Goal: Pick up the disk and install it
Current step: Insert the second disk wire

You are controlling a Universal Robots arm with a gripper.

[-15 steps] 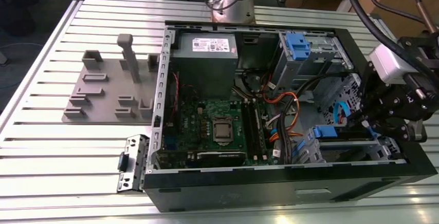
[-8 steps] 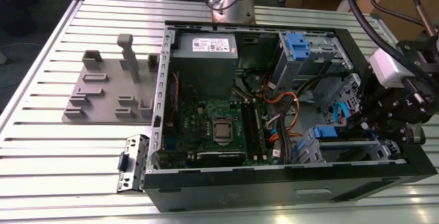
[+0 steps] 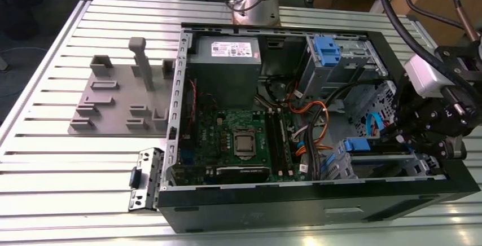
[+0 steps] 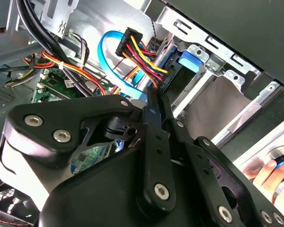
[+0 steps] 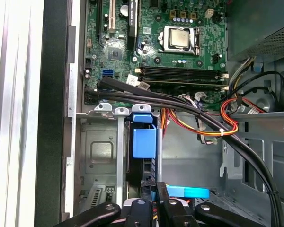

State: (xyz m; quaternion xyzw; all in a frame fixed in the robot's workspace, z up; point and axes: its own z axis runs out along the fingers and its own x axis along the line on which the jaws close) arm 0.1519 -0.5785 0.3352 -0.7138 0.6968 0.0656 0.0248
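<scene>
The disk point(image 3: 360, 144) stands on edge in the lower drive cage point(image 3: 403, 164) of the open computer case point(image 3: 301, 200), its blue frame showing at the cage mouth. Both wrist views show that blue frame point(image 5: 144, 142) point(image 4: 189, 61) with the dark drive body behind it. My gripper point(image 3: 391, 136) reaches into the case from the exterior view's right. Its black fingers point(image 5: 144, 210) lie close together, and the gripper point(image 4: 154, 101) points its tips at the disk's near end. I cannot tell whether the tips touch the disk.
Black and orange cables point(image 5: 199, 118) run past the cage by the motherboard's edge, and a blue cable loops at the cage's end near the gripper. A grey power supply point(image 3: 226, 60) and an upper cage with a blue clip point(image 3: 328, 48) sit at the case's far side. A grey fixture plate point(image 3: 113, 99) lies beside the case. A person's hand point(image 4: 270, 172) rests outside it.
</scene>
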